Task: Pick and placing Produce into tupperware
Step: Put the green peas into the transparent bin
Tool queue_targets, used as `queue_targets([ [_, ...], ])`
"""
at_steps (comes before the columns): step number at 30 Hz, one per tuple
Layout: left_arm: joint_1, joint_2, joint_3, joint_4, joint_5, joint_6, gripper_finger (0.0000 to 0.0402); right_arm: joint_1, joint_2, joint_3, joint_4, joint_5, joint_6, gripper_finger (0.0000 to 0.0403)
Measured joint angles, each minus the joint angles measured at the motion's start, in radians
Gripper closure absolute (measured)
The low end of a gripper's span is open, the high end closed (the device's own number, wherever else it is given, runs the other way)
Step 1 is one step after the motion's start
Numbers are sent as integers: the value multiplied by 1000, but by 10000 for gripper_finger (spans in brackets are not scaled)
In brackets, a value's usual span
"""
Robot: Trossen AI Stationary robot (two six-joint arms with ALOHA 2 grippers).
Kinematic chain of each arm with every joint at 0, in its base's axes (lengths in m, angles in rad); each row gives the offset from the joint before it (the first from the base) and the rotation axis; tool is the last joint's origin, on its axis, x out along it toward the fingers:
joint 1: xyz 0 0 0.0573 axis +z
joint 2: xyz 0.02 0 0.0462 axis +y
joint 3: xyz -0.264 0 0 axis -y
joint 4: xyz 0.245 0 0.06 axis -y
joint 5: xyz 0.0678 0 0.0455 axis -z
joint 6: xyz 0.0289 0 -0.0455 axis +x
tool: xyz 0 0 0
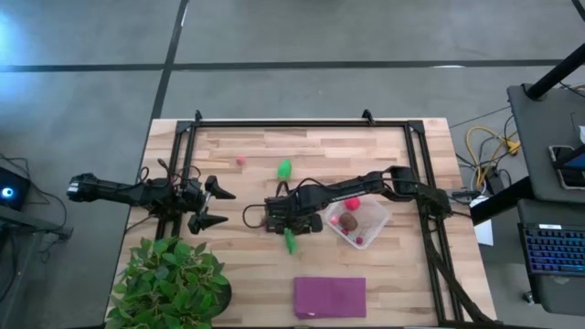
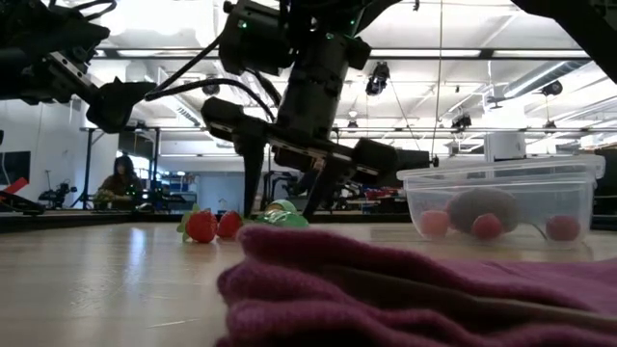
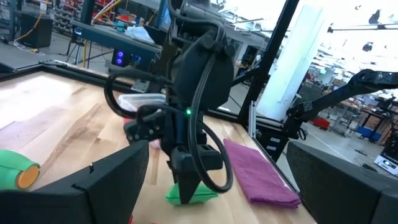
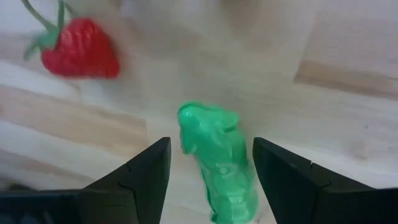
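A green produce piece lies on the table just left of the tupperware. My right gripper is open and points down over it, one finger on each side, touching nothing that I can see; it also shows in the high view. The clear tupperware holds a red ball, a brown oval and pink berries. A second green piece and a small red berry lie farther back. A strawberry lies beside the near green piece. My left gripper is open and empty at the table's left.
A purple cloth lies at the table's near edge. A leafy potted plant stands at the near left corner. A black frame runs along the far and side edges. Bare wood lies between the two grippers.
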Motion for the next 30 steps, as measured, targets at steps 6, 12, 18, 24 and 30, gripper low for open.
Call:
queue_targets([
  [6,0,0,0,-1,0,0,35,20,0,0,1,-30,-133,184],
  [12,0,-1,0,-1,0,0,35,34,4,0,-28,-25,-166,183],
  [18,0,0,0,-1,0,0,35,35,23,1,-41,-22,-173,184],
  [24,0,0,0,-1,0,0,35,35,23,1,-42,-21,-185,184],
  [30,0,0,0,-1,0,0,35,35,24,1,-47,-21,-205,212],
])
